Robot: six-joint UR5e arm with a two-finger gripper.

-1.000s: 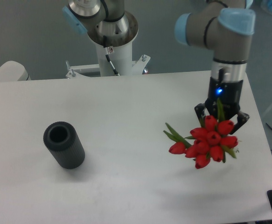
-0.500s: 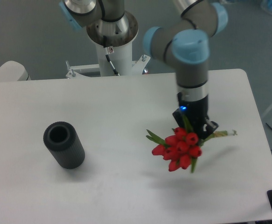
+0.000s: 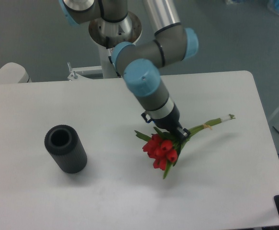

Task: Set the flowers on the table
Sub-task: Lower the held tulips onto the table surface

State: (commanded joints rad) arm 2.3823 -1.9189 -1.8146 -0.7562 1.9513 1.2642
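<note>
Gripping the flowers (image 3: 162,149) just behind the red heads, the gripper (image 3: 176,134) is clenched on the green stems where they gather, a sensible hold because the bunch is tied farther along the stems and stays together as 1 piece. The arm is tipped over so the tool points down and toward the right, which lays the bunch nearly flat instead of upright: heads toward the near left, pale stem ends reaching toward the far right. That lean suits setting the bunch down on its side.

The bunch sits over the right half of the table (image 3: 58,201), right of centre. It is still in the air, and neither the heads nor the stem tips touch the white top yet. The stem ends are well above the surface.

A black ribbed cylinder (image 3: 65,148) lies well apart on the left, open end facing up and far; it plays no part here and leaves plenty of room.

By my judgement the task is not yet near its close: what remains is carrying the bunch on and lowering it, then letting go and lifting away without dragging a stem.
</note>
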